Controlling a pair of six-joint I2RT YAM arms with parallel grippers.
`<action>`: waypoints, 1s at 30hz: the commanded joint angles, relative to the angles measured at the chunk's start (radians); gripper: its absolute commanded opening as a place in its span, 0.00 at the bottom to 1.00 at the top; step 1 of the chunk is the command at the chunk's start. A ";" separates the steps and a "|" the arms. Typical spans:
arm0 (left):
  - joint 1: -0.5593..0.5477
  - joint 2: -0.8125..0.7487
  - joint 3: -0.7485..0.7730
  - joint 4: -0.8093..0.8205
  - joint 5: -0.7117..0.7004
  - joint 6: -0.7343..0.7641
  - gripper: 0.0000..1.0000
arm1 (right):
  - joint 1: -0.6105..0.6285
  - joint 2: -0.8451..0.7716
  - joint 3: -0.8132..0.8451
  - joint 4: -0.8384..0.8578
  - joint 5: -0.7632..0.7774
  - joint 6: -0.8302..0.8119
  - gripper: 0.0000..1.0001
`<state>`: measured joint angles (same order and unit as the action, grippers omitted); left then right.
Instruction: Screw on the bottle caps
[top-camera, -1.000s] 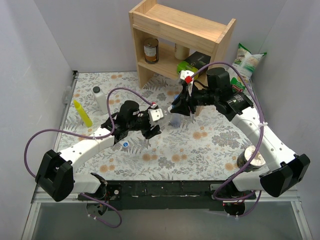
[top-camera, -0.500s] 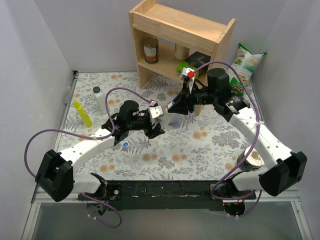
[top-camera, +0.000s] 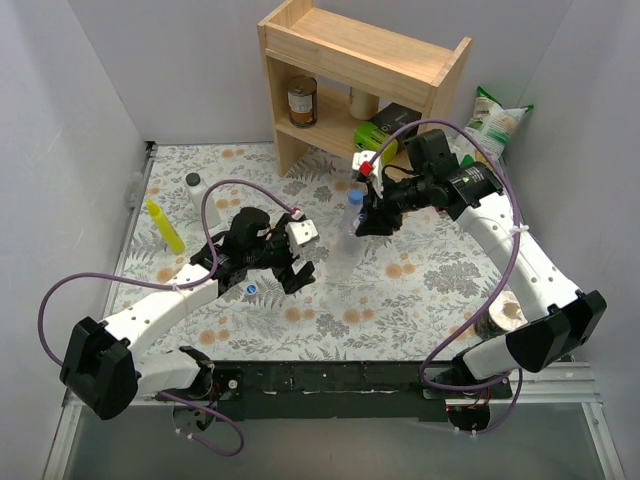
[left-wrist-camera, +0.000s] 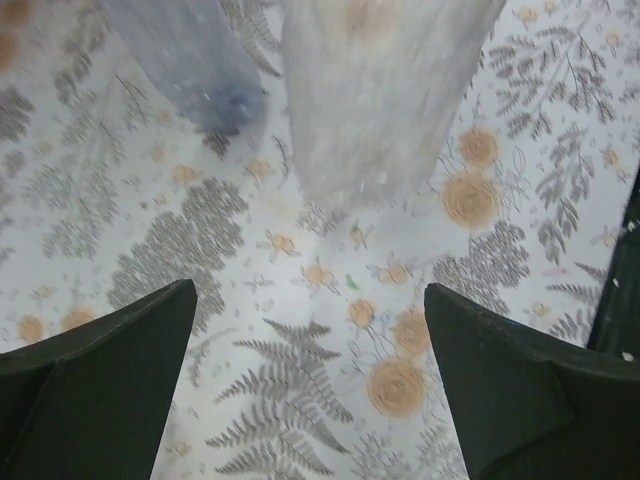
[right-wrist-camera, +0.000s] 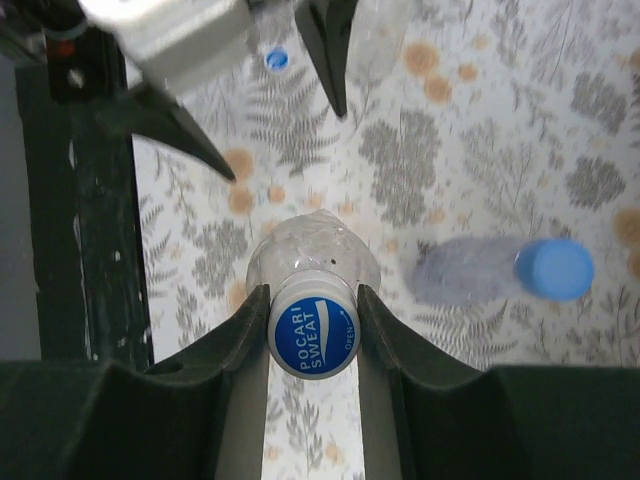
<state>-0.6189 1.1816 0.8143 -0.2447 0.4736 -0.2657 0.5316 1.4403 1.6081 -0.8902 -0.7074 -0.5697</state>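
A blue bottle cap (right-wrist-camera: 313, 335) sits on the neck of a clear bottle (right-wrist-camera: 312, 250), and my right gripper (right-wrist-camera: 313, 325) is shut on that cap from above. In the top view the right gripper (top-camera: 365, 221) hangs over the mat's middle. Beside it stands a bluish bottle (right-wrist-camera: 455, 272) with its own blue cap (right-wrist-camera: 555, 268) (top-camera: 354, 197). My left gripper (left-wrist-camera: 310, 370) (top-camera: 296, 257) is open and empty, a little short of both bottles: the clear one (left-wrist-camera: 385, 90) and the bluish one (left-wrist-camera: 190, 60). A loose blue cap (top-camera: 252, 288) (right-wrist-camera: 276, 59) lies on the mat under the left arm.
A wooden shelf (top-camera: 350, 60) at the back holds a can (top-camera: 302, 100) and a green box (top-camera: 385, 125). A white bottle with a dark cap (top-camera: 198, 195) and a yellow squeeze bottle (top-camera: 165, 225) stand at the left. A snack bag (top-camera: 497, 118) lies at the back right.
My left gripper has opened, let go of the clear bottle and drawn back to the left. The right gripper has stayed shut on the cap while its wrist turned.
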 joint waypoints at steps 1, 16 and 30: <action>0.002 -0.002 0.051 -0.188 0.048 -0.053 0.98 | -0.073 -0.024 0.007 -0.297 0.062 -0.237 0.01; 0.008 0.102 0.051 -0.097 0.004 -0.497 0.98 | -0.404 -0.110 -0.260 0.071 0.158 -0.187 0.01; 0.024 0.118 0.036 -0.074 0.059 -0.460 0.98 | -0.423 -0.074 -0.343 0.157 0.272 -0.062 0.17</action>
<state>-0.6033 1.3014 0.8341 -0.3397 0.5087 -0.7269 0.1253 1.3441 1.2671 -0.7856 -0.4763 -0.7155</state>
